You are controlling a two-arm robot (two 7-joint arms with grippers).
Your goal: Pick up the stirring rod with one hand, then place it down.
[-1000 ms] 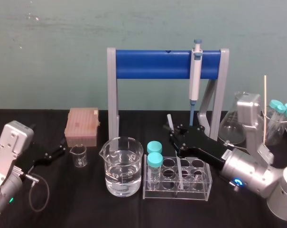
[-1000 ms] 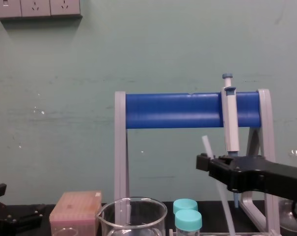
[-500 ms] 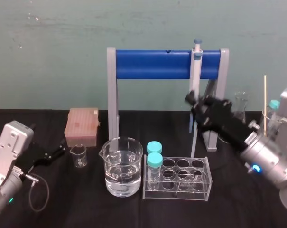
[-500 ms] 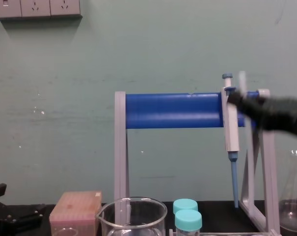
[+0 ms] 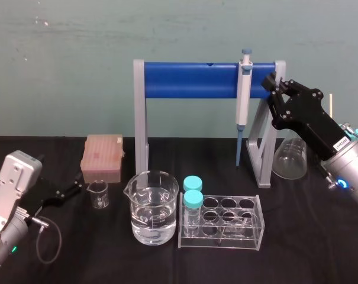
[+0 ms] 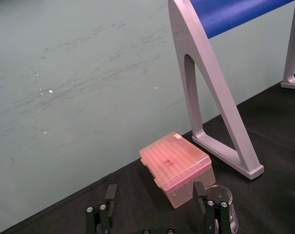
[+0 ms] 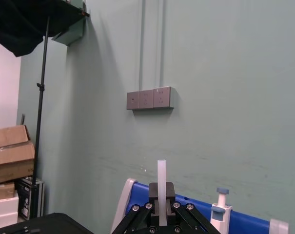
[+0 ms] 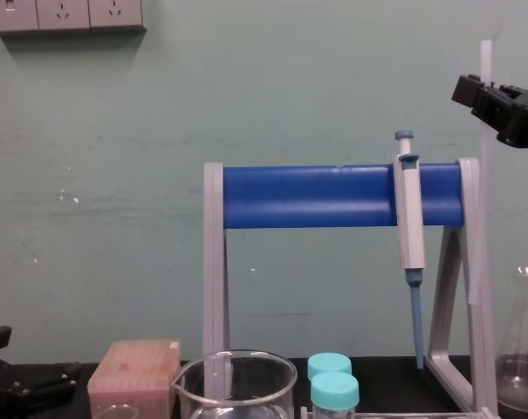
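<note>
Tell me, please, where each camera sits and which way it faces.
Head view: up high, looking down at the table; left gripper low left, right gripper raised right.
Chest view: lower, facing the blue stand and wall level; right gripper upper right.
Left wrist view: on the left arm, facing the pink tip box past open jaws.
Right wrist view: on the right arm, facing the wall; jaws clamp the stirring rod.
Head and chest views share the pipette on the stand.

stirring rod (image 7: pixel 161 171) | thin, whitish, translucent | upright | clamped in right claw (image 8: pixel 489 94), held high
</note>
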